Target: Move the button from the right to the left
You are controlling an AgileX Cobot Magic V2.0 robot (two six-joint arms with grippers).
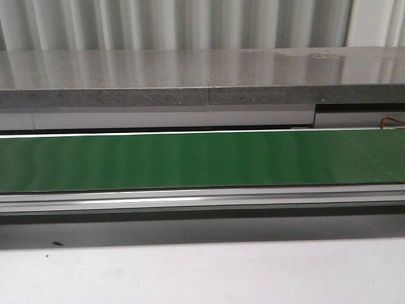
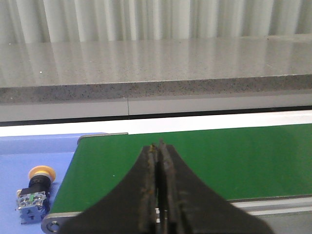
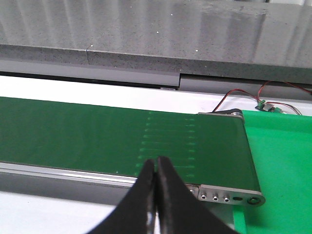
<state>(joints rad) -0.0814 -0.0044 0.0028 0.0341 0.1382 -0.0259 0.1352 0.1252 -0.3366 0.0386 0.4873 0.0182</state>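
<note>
Green belt (image 1: 202, 159) spans the frame; the button (image 2: 34, 195) lies on blue surface (image 2: 29, 156), lower left. Left end effector (image 2: 159, 146) and right end effector (image 3: 157, 160) are both closed, empty.

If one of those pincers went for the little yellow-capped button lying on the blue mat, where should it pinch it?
Probably from above, across the black collar of the button. It lies on its side on the blue mat, cap pointing away from the camera, so the narrow collar offers opposite sides for the left gripper.
</note>
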